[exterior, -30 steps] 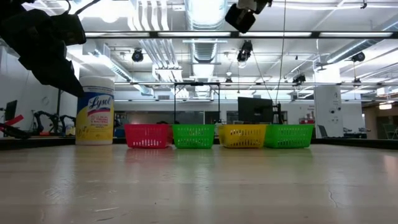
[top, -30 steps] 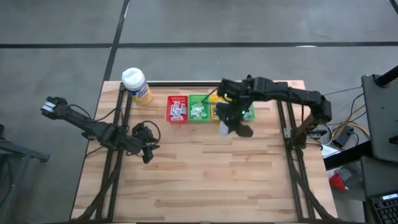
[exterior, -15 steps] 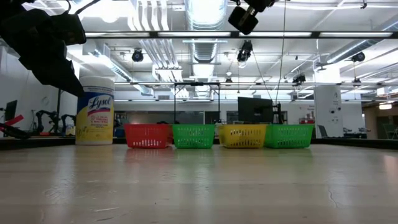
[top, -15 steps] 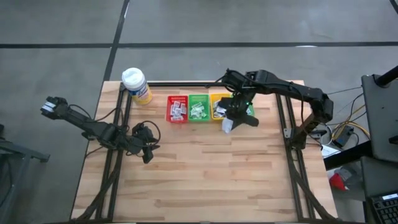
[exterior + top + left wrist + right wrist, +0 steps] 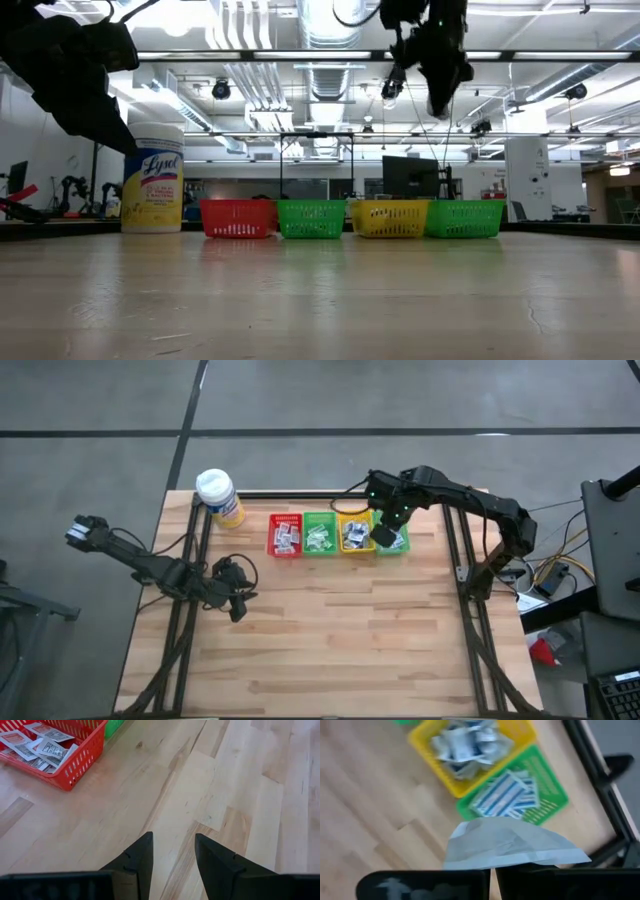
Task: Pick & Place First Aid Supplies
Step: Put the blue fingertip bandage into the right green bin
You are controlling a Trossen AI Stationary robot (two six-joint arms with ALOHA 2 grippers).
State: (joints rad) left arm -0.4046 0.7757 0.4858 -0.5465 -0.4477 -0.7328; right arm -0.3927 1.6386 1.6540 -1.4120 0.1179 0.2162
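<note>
right gripper is clamped on a white packet over the far-right green bin, so a loose pinch could drop it onto the worktop instead.

Overhead, table-level, perhaps two wrist-close views

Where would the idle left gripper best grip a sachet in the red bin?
Probably from above, pinching a raised edge of the top sachet: they lie flat and overlapping in the red bin, whose walls block any side approach. The left gripper is open over bare wood.
</note>
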